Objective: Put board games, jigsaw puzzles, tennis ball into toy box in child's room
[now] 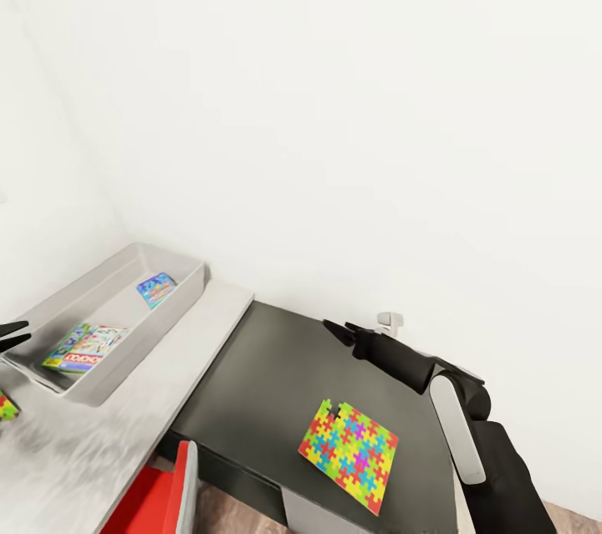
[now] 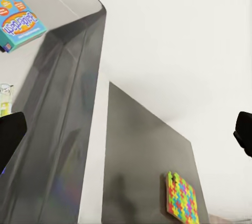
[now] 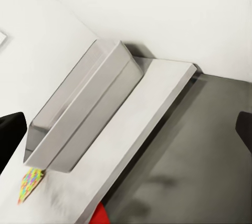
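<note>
Closest in, a red chair [image 1: 155, 500] at 7 o'clock, tucked by the table [image 1: 75, 450]. One puzzle [image 1: 349, 455] lies flat on the dark side unit [image 1: 267, 367] at about 5, off the table, so it's a reach for the right arm. The right tool [image 1: 339, 329] hovers just past it, fingers spread, holding nothing. The left tool [image 1: 12, 336] at 9 is spread too, empty. A second puzzle [image 1: 7, 409] peeks in beside it. Farthest, the toy box [image 1: 180, 304] against the wall at 10 already holds two games [image 1: 85, 348].

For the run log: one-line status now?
toy box: two board games inside | jigsaw puzzle on dark side unit | both end effectors empty
</note>
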You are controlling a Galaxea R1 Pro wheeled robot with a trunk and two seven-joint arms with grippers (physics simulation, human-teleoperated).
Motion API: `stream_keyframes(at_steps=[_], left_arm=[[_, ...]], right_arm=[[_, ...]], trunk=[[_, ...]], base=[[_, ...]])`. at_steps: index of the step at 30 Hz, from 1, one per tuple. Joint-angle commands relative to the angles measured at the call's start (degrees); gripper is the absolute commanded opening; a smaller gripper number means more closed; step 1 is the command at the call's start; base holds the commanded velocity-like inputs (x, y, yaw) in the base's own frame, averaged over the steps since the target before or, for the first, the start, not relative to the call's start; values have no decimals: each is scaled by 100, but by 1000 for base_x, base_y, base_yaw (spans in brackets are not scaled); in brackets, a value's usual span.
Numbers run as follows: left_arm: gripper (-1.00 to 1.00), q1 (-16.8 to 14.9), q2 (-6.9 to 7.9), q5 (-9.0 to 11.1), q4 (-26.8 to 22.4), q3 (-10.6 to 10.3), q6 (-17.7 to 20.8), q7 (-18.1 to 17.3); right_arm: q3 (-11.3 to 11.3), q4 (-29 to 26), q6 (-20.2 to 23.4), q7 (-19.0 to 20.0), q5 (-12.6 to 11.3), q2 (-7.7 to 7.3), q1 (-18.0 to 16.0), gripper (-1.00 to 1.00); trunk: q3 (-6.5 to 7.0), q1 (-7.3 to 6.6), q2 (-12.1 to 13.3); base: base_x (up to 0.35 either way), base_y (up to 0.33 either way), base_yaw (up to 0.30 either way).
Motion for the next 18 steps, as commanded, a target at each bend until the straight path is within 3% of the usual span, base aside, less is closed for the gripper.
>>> stream_keyframes(at_steps=[1,11,18], left_arm=[[100,-3,2,-6,2,3,59,-23],[100,-2,3,-6,-1,2,43,-23],[100,-3,-2,-6,-13,1,36,-23]], right_arm=[[-14,-1,41,15,-13,7,-5,100],[-14,-1,41,15,-13,15,-5,100],[-14,-1,41,15,-7,23,-5,100]], trunk=[[2,1,-6],[91,1,-6],[153,1,-6]], base=[[-44,77,-154],[-11,17,-157],[-1,-81,-159]])
